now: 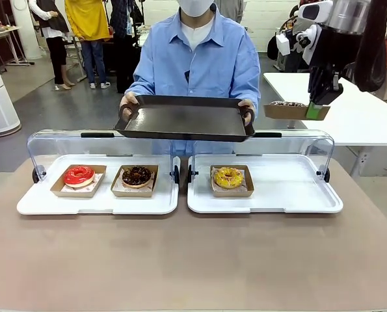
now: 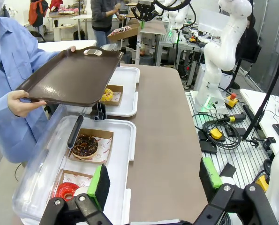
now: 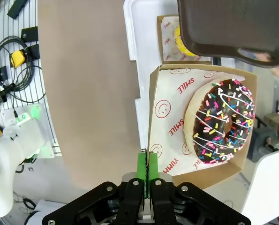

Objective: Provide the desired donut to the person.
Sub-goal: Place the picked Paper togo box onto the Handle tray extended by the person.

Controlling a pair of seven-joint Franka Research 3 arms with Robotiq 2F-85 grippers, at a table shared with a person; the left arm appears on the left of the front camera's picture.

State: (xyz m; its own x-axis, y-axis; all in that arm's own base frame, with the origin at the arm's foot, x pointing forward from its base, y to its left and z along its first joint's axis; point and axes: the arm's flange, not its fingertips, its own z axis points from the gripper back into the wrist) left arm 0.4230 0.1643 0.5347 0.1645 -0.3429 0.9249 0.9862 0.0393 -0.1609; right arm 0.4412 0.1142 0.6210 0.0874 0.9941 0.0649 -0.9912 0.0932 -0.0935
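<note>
The person (image 1: 200, 58) in a light blue shirt holds out a dark brown serving tray (image 1: 186, 120) with both hands over the far side of the table. My right gripper (image 1: 317, 110) hangs up high to the tray's right, shut on the edge of a cardboard box (image 3: 200, 140). In the box lies a chocolate donut with coloured sprinkles (image 3: 226, 124). The brown tray (image 3: 237, 28) lies just past the box's far end. My left gripper (image 2: 153, 183) stands open off to the left of the white trays, with nothing between its fingers.
Two white trays (image 1: 99, 201) with raised clear lids sit side by side on the table. They carry a red donut (image 1: 79, 175), a chocolate donut (image 1: 136, 175) and a yellow donut (image 1: 228, 177), each in a cardboard box. The table's near half is bare.
</note>
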